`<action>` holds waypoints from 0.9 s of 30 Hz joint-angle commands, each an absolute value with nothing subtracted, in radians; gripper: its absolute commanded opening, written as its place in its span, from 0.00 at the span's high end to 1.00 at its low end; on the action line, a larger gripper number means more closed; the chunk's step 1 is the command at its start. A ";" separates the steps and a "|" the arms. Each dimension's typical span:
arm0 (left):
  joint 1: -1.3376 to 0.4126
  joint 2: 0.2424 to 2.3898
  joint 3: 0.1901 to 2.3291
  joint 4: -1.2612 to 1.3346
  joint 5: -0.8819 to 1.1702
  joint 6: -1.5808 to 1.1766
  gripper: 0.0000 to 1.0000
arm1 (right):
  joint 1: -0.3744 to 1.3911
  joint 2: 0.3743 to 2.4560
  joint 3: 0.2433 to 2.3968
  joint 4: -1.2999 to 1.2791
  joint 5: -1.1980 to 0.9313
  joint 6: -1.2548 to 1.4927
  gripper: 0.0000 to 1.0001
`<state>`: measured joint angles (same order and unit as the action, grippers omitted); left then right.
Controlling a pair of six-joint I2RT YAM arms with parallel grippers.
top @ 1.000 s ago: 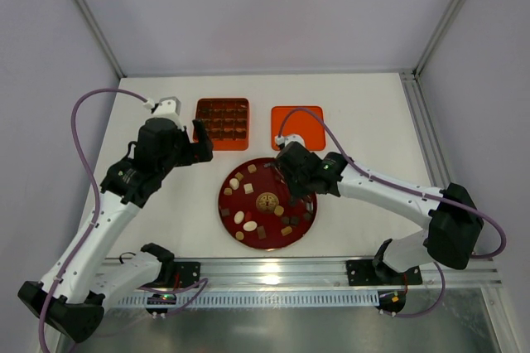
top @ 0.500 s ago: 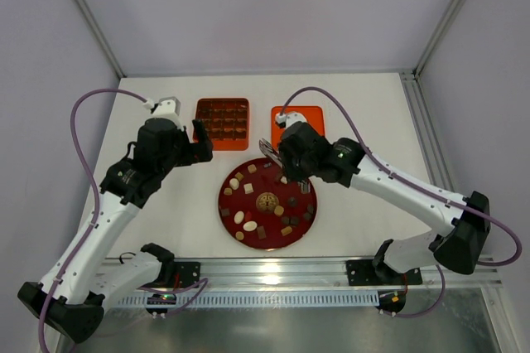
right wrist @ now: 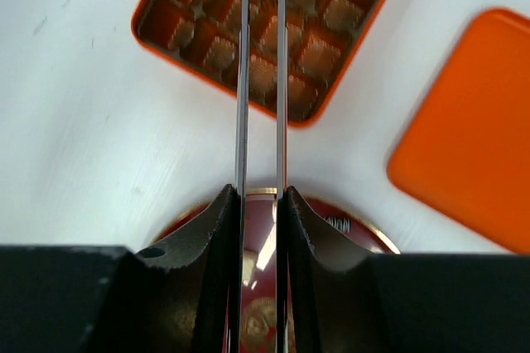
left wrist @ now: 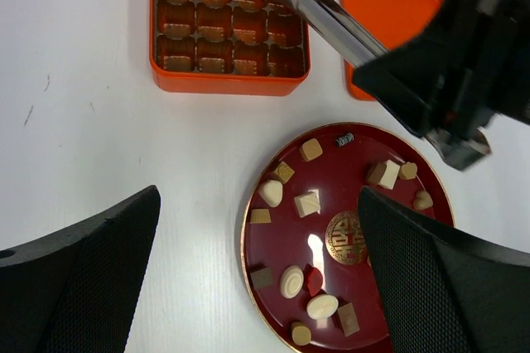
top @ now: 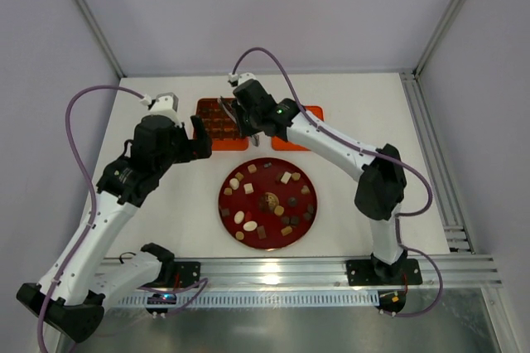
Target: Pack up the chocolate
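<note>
Chocolate (top: 249,225) in cream, tan and dark pieces lies scattered on the round red plate (top: 221,201), near the middle of the worktop (top: 182,220) towards its near edge. Just left of the plate hangs the left gripper (top: 203,139), fingers spread wide and holding nothing. Beyond the plate, towards the far edge, sits the orange box (left wrist: 228,26) with its grid of cells, and to its right the flat orange lid (left wrist: 393,17).

The right gripper (right wrist: 259,204) pinches a pair of metal tongs (left wrist: 315,9) whose blades reach over the box. From above, the right arm crosses the lid and covers part of the box. The right wrist view shows the blades close together and parallel, but the tips are cut off at the frame's edge, so I cannot tell if they carry a piece.

A second ago this gripper was over the plate; the left one has stayed put.
</note>
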<state>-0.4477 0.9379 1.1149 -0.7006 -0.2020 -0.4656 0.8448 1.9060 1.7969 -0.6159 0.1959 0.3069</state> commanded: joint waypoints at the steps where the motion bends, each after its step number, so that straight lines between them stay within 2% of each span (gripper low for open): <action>1: -0.446 0.939 1.158 -0.701 -0.221 -0.449 0.00 | 0.831 1.998 1.974 -0.545 0.218 0.268 0.75; 8: -0.446 0.936 1.155 -0.707 -0.219 -0.454 0.00 | 0.807 2.192 2.175 -0.564 0.198 0.281 0.75; 27: -0.445 0.937 1.146 -0.704 -0.215 -0.457 0.00 | 0.802 2.246 2.158 -0.532 0.175 0.291 0.73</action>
<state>-0.4477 0.9386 1.1240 -0.7155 -0.2092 -0.4633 0.8013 2.2471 2.1189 -0.5827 0.1761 0.2897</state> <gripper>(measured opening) 0.996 0.306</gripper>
